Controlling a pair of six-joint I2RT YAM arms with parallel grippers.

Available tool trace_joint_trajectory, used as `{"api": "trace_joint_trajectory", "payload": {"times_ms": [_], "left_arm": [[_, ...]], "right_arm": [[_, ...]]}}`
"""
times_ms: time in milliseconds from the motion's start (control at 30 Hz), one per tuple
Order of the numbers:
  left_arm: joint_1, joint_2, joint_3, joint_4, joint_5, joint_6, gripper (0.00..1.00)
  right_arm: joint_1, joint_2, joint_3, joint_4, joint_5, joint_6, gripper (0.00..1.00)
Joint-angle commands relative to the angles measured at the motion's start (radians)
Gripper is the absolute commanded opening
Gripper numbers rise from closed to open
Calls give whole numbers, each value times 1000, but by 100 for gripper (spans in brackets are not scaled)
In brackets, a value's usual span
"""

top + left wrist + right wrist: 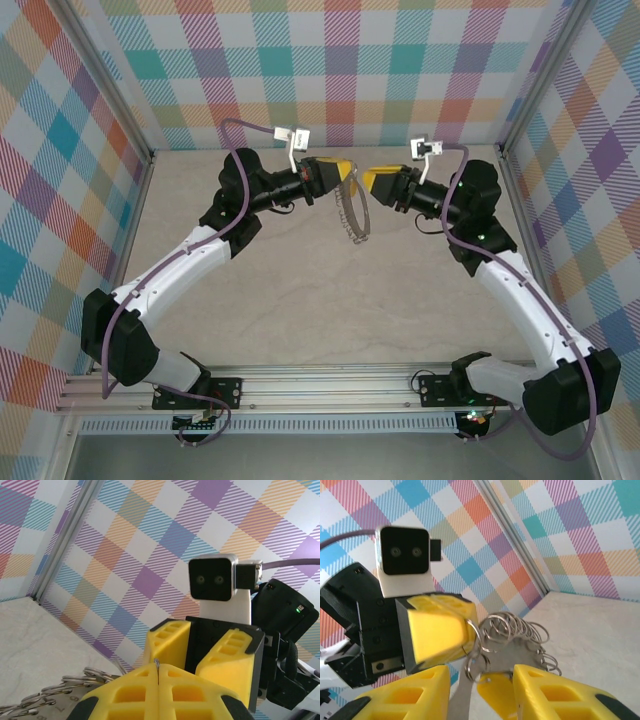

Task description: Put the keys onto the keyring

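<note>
Both grippers meet nose to nose above the middle of the table. My left gripper (346,172) (158,667) is shut on a thin wire ring, the keyring (481,630), whose edge pokes out between its yellow fingertips. A flat metal plate (530,650) (352,215) lined with several more split rings hangs from it. My right gripper (366,180) (481,671) faces it with its jaws apart. The key's yellow head (502,692) sits between those jaws, close to the right finger, with a small ring at its hole. A grey metal strip (462,700) runs down beside it.
The beige tabletop (330,300) lies well below both grippers. Checked walls (330,70) close the back and sides, with metal corner posts (130,110). Each wrist camera (212,578) (404,551) shows in the other arm's view.
</note>
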Motion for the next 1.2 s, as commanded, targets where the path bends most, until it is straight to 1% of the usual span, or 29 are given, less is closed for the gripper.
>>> {"api": "trace_joint_trajectory", "payload": {"times_ms": [0,367,567,733,833,933,1067,1167], "left_arm": [[-9,-39,4,77,30,-15,0],[-15,-36,18,72,56,-13,0],[-20,-36,23,66,58,-10,0],[-22,-36,27,61,57,-6,0],[-22,-36,30,57,53,-4,0],[-21,-32,33,55,53,-4,0],[-23,-31,35,53,50,-4,0],[-22,-30,39,53,49,-4,0]], "right_arm": [[-5,19,37,107,-31,41,38],[-4,68,54,174,-92,83,34],[-4,77,54,188,-102,94,29],[-4,87,56,196,-119,100,27],[-4,83,49,197,-122,99,24],[-4,81,42,197,-126,97,16],[-4,76,34,193,-125,91,0],[-4,72,32,179,-127,79,0]]}}
